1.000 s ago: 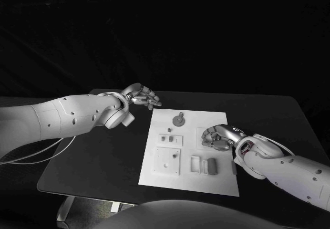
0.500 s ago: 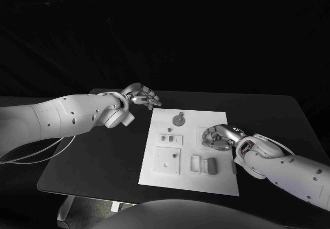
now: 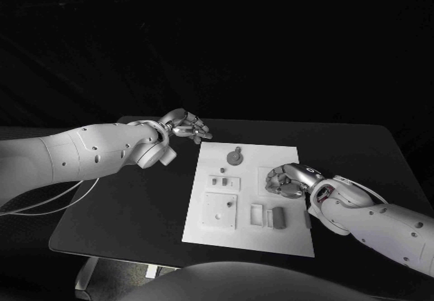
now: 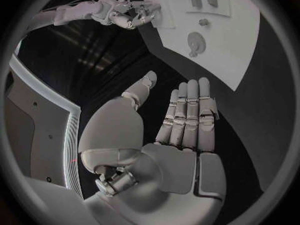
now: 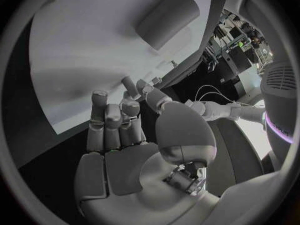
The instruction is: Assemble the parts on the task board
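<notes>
Task board: the white task board [image 3: 283, 238] lies in the middle of the black table [image 3: 127, 207], long side running away from the robot.
Parts on the board: a round part with a short stem [image 3: 235, 157] sits near the far edge; below it a small peg [image 3: 222, 170], then a plate with two small grey blocks standing on it, then a square plate [image 3: 220, 209] at the near left. Beside the square plate lie a pale frame [image 3: 257, 215] and a grey block [image 3: 278, 217], close together.
Left hand: the left hand [image 3: 184, 126] hangs over the table just beyond the board's far left corner, apart from the board. In the left wrist view the left hand [image 4: 178, 130] has its fingers straight, side by side, the thumb apart, and nothing in the palm.
Right hand: the right hand [image 3: 290, 180] hangs over the right half of the board, fingers curled downward above it. The right wrist view shows the right hand [image 5: 128, 135] with fingertips bent toward the white surface; whether a part is under them I cannot tell.
Near the right hand: the grey block [image 5: 167, 19] lies on the board, apart from the fingers.
</notes>
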